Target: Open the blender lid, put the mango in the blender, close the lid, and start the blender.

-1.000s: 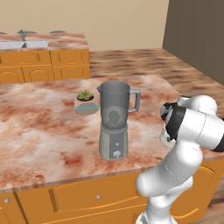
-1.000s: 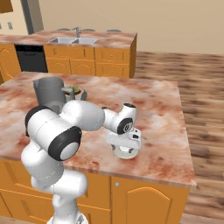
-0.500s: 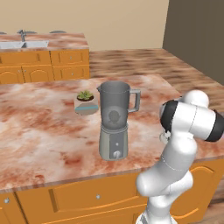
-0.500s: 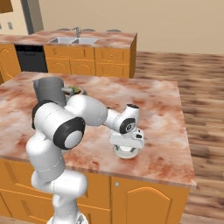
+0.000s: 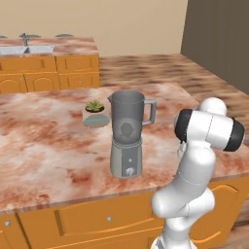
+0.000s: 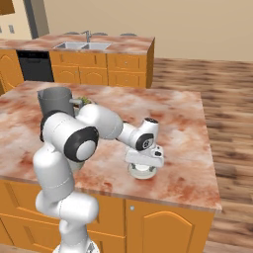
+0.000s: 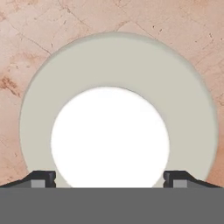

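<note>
The blender stands on the island counter, and its grey jar has no cover on top. In the right base view the jar shows behind my arm. The blender lid, a round flat pale disc, lies flat on the counter near the front right edge. My gripper hangs directly over it, pointing down. In the hand view the lid sits between the two fingertips, which stand wide apart at its sides; the gripper is open. The mango shows dimly inside the jar.
A small bowl with a green plant sits just behind the blender. A sink and orange cabinets line the back counter. The island's front edge runs close below the lid.
The arm's elbow has swung round while the hand stays over the lid. The jaws remain wide and the lid has not moved.
</note>
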